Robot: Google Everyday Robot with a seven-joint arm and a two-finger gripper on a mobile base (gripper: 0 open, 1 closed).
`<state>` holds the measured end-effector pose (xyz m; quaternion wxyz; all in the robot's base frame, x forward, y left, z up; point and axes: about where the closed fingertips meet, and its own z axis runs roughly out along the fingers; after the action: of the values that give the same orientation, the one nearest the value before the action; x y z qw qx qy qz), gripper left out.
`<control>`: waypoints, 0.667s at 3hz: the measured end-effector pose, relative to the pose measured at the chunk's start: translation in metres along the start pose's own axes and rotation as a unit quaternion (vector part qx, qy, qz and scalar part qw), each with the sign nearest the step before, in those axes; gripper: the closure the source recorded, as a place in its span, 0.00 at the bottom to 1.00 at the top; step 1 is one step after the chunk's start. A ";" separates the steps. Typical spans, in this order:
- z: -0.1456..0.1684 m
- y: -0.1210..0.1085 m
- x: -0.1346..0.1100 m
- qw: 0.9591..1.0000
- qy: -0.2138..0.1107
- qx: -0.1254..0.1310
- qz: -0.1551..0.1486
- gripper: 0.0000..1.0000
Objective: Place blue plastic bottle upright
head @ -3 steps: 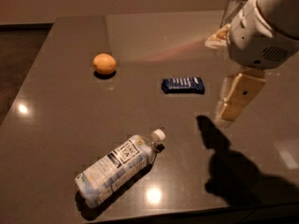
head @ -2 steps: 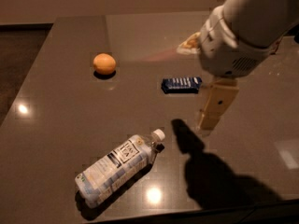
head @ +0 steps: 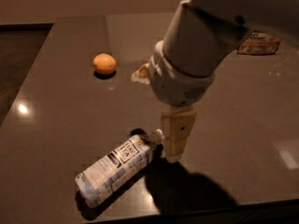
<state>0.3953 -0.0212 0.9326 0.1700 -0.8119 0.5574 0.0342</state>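
1 clear plastic bottle (head: 117,169) lies flat; gripper (head: 175,149) beside its cap (head: 159,134), fully open.

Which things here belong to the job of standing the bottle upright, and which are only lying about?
Job: blue plastic bottle, on its side; gripper, beside its cap.
Lying about: orange; printed packet, far right.

Glossy, smooth dark bench (head: 60,125), throwing back lamp glints and a soft shadow. Clear plastic bottle (head: 117,169) with a smooth printed label (head: 124,155) and white plastic cap (head: 159,134), lying just beside the tool (head: 174,154), itself matt cream plastic under a smooth pale grey plastic wrist (head: 182,83). Matt-skinned orange (head: 104,63) farther back.
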 end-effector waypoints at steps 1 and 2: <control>0.025 0.016 -0.022 0.998 -0.002 -0.037 -0.060 0.00; 0.043 0.032 -0.038 0.993 -0.003 -0.067 -0.102 0.00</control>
<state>0.3574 0.0163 0.8938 0.1194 -0.8739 0.4677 0.0568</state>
